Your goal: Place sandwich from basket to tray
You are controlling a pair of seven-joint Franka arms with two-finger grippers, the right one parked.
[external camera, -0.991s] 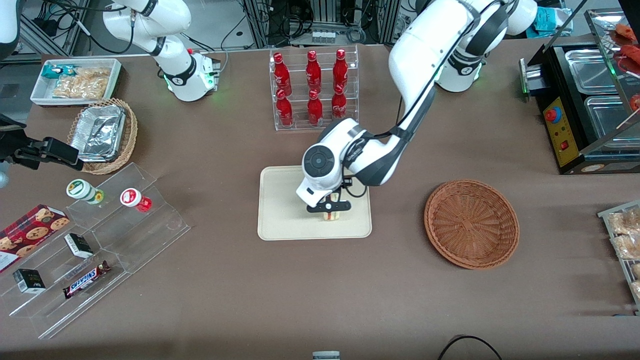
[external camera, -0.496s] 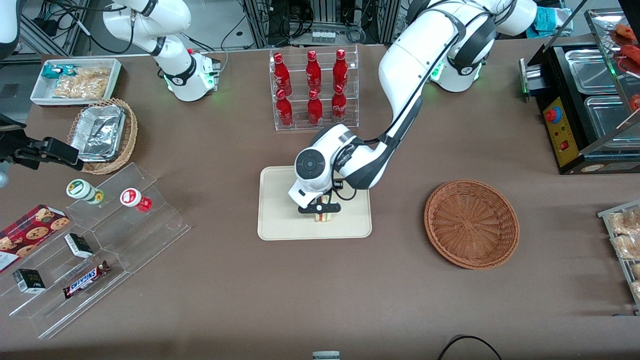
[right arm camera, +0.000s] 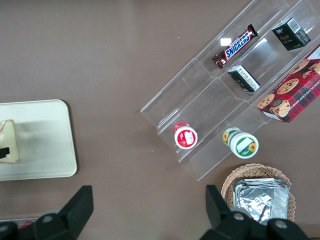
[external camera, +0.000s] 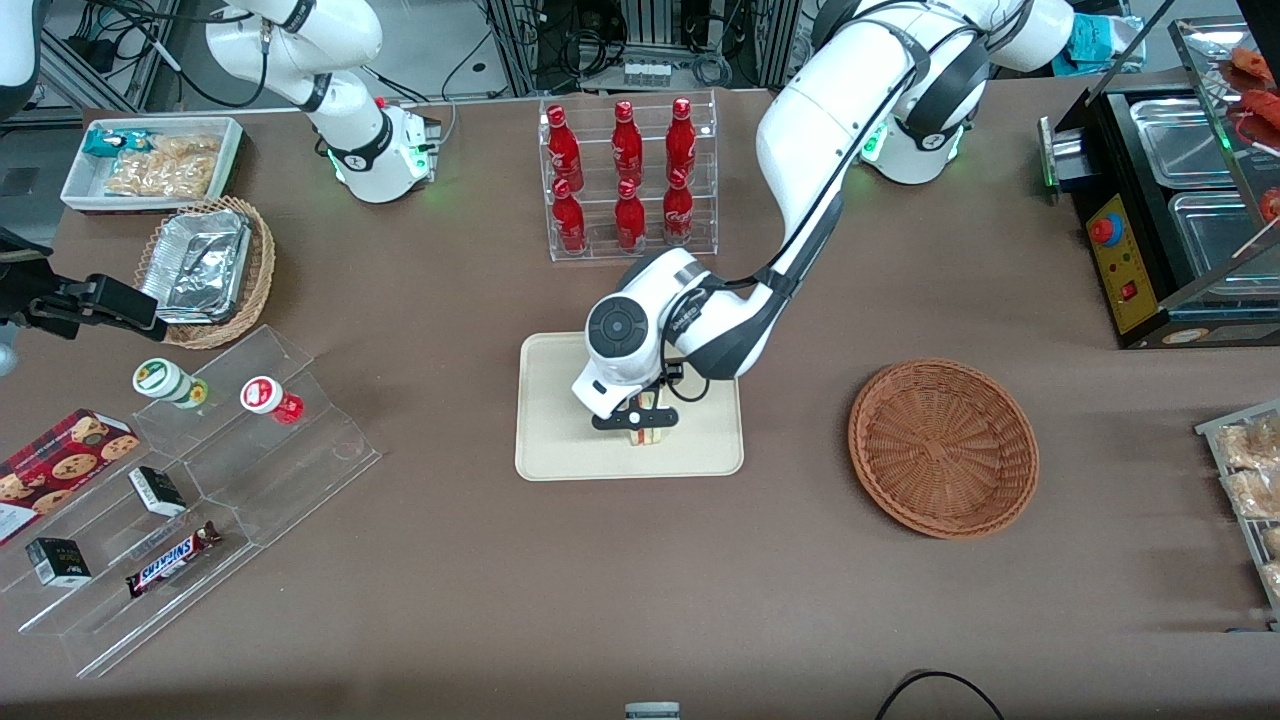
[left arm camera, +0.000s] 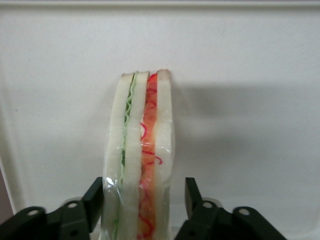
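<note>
1. While the gripper [external camera: 640,421] hangs low over the tray [external camera: 560,450], its jaws stand slightly apart from the sandwich [left arm camera: 140,160], no longer squeezing it.
2. Sandwich stands on edge on the tray, apparently delivered.
3. Basket [external camera: 943,448] sits well apart, toward the working arm's end of the bench [external camera: 640,580].

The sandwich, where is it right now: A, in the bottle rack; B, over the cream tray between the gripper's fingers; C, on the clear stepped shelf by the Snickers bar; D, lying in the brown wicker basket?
B: the sandwich stands between the fingers of the gripper over the tray, while the basket holds nothing.
</note>
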